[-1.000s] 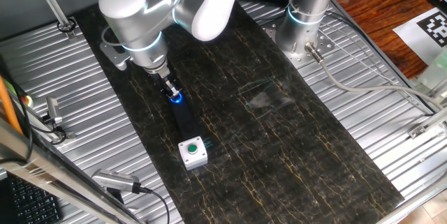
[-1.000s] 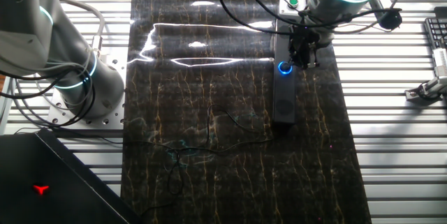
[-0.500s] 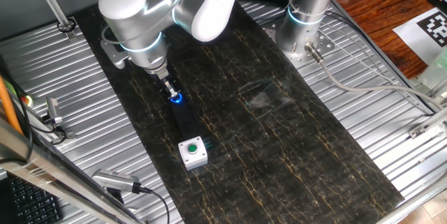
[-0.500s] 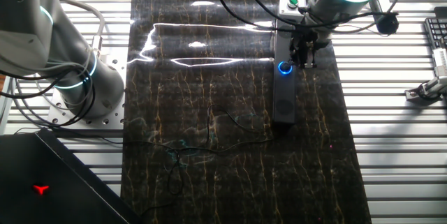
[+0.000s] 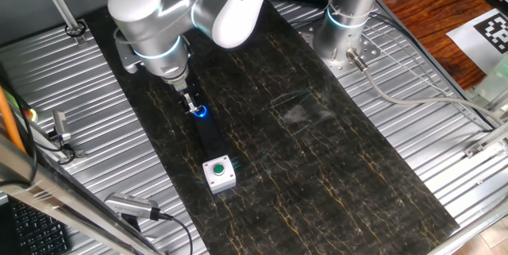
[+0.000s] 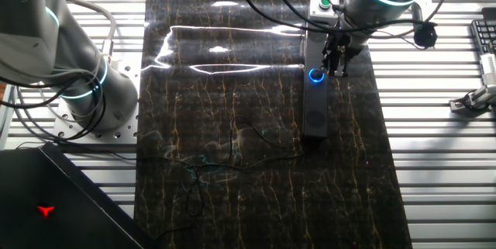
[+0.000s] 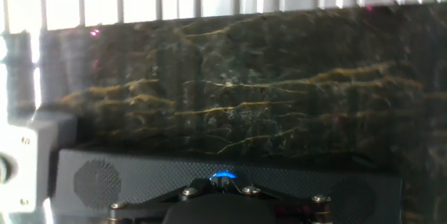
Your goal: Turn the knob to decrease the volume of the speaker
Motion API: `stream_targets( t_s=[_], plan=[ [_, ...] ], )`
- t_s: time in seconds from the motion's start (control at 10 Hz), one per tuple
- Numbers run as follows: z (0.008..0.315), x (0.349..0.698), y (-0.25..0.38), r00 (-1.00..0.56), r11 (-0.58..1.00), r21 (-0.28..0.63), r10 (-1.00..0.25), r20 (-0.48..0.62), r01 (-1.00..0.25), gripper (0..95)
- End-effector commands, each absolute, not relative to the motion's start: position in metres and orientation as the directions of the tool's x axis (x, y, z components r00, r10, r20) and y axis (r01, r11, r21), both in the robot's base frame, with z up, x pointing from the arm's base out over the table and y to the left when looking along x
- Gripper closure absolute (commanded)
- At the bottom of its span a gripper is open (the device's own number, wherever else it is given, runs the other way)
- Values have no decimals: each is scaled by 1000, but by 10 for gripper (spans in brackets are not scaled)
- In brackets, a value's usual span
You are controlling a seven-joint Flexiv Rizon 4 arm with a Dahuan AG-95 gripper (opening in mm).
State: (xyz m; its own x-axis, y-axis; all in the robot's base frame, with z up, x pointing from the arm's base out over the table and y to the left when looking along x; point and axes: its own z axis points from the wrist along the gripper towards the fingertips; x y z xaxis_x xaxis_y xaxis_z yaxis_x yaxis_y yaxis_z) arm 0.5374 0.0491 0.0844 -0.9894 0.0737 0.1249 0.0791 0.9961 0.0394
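One gripper [image 6: 335, 61] stands upright directly above the knob [image 6: 315, 76] (blue-lit), midway along the speaker [image 6: 314, 117] lying lengthwise on the surface [image 6: 232, 125]; whether its fingers clasp the dial, I cannot tell.

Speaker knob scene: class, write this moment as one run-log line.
phase: at knob | gripper: over the knob, contact and jaw state unclear | speaker: flat on mat, blue ring lit | white button box: beside speaker end

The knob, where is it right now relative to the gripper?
In one fixed view the knob glows blue on the speaker, directly under the gripper, up-table from the white button box.
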Motion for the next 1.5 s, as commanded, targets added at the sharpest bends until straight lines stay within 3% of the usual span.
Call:
stream_targets(
  t_s=[0.1,0.5,0.9,1.0,1.2,1.3,1.5],
  plan=[
    [83,536,51,-911,914,89,-403,92,-396,950],
    [81,528,53,-719,720,102,-693,57,-686,950],
    [80,519,51,-573,574,112,-818,38,-811,950],
    [80,518,51,-511,511,111,-859,36,-852,760],
    [79,516,52,-470,472,104,-882,45,-875,760],
    [79,514,54,-413,416,99,-909,49,-904,570],
    [80,513,54,-332,337,90,-941,61,-937,570]
  ],
)
